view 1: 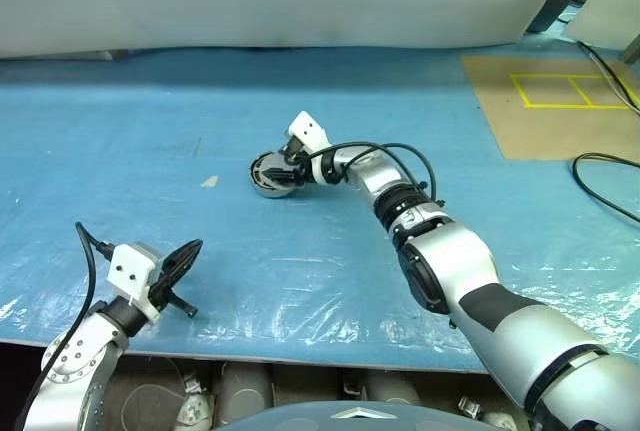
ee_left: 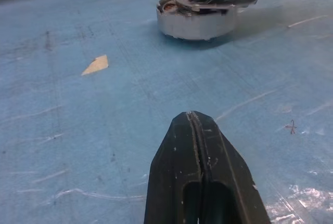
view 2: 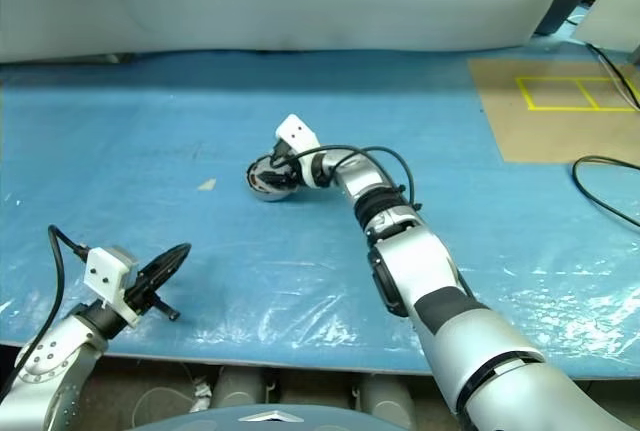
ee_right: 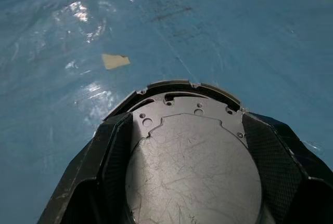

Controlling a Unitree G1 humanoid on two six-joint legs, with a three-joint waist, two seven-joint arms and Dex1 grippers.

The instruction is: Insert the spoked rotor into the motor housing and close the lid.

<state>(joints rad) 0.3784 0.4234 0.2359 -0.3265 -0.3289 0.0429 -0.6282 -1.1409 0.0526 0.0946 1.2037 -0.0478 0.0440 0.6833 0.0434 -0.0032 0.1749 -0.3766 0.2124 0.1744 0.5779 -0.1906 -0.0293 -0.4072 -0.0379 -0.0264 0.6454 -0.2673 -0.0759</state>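
Motor housing (view 1: pixel 272 174), a small round silvery metal drum with a dark top, is held a little above the blue plastic-covered table (view 1: pixel 120 151) in the left eye view, near the table's middle. The right gripper (view 1: pixel 285 166) reaches in from the housing's right, its two black fingers spread wide around the drum's sides and pressed against it. A small tan scrap (view 1: pixel 209 181) lies on the sheet to the left of the housing, apart from it. The left gripper (view 1: pixel 185 256) hangs well short of the housing, close to the table's near edge, black fingers pinched together on nothing. A brown board with yellow tape lines (view 1: pixel 560 101) lies far to the housing's right, and black cables (view 1: pixel 600 166) trail over that end.

Right eye view: the same layout, with the housing under the right gripper's white camera block and the left gripper low and near.

Left wrist view: the closed black fingertips (ee_left: pixel 195 151) meet along one seam, pointing toward the housing, whose shiny side wall is held up off the sheet; the other gripper's dark fingers lie over its top. The tan scrap lies beside the housing.

Right wrist view: a scratched grey round plate (ee_right: pixel 192 167) with small holes tops the housing, between the two dark finger pads (ee_right: pixel 117 156), which clasp its rim on either side. The scrap lies beyond it.
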